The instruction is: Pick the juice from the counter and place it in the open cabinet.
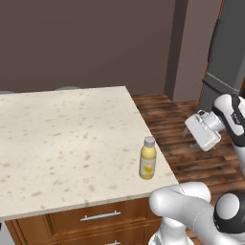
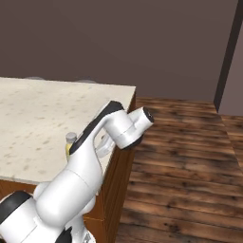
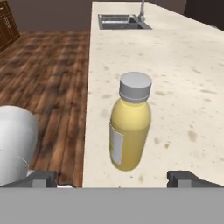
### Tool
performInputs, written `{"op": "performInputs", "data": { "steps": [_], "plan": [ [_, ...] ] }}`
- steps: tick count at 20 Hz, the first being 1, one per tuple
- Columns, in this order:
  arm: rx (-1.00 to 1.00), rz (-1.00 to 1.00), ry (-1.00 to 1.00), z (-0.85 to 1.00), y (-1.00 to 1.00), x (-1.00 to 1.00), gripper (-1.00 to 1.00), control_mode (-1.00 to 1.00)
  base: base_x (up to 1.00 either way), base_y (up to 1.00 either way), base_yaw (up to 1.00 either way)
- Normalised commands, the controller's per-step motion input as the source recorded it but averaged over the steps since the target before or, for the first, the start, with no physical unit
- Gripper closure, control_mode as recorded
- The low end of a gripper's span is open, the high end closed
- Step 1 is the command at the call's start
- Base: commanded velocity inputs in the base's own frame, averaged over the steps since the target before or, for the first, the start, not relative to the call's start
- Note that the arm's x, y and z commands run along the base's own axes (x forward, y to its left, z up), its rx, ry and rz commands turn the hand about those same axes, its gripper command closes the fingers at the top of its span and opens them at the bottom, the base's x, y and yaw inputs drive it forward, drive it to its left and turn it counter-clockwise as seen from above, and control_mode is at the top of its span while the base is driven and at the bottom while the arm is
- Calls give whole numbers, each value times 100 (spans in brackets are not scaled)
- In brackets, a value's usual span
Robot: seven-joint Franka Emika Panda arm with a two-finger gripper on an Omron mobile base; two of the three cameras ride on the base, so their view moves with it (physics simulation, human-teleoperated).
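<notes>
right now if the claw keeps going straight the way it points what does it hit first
Most likely the juice bottle, which stands upright near the counter edge, centred between the open claw tips in the hand view. Depth between them is unclear.

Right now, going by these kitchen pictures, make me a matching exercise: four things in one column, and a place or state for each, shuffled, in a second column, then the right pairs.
Things:
1. slim pale yellow juice bottle with a grey-white cap
2. beige speckled stone counter
3. robot's white two-finger hand
4. steel sink with a tap

Places or states:
A. set into the counter's far end, in the hand view
B. open, fingertips either side of the bottle, short of it
C. upright near the counter's edge
D. over brown wooden drawers with silver handles

Pairs: 1-C, 2-D, 3-B, 4-A
</notes>
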Motion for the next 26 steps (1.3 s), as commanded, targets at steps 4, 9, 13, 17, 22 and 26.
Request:
{"op": "performInputs", "data": {
  "steps": [4,9,13,17,22,26],
  "plan": [
    [1,-3,-1,-20,13,5,-100,-100,0,0,0],
    [1,-3,-1,-19,5,3,-100,-100,0,0,0],
    [2,-1,0,-13,15,0,-100,-100,0,0,0],
    [2,0,0,-13,30,0,-100,-100,0,0,0],
    [0,-1,0,-16,20,7,-100,-100,0,0,0],
    [0,-2,0,-24,12,7,-100,-100,0,0,0]
  ]
}}
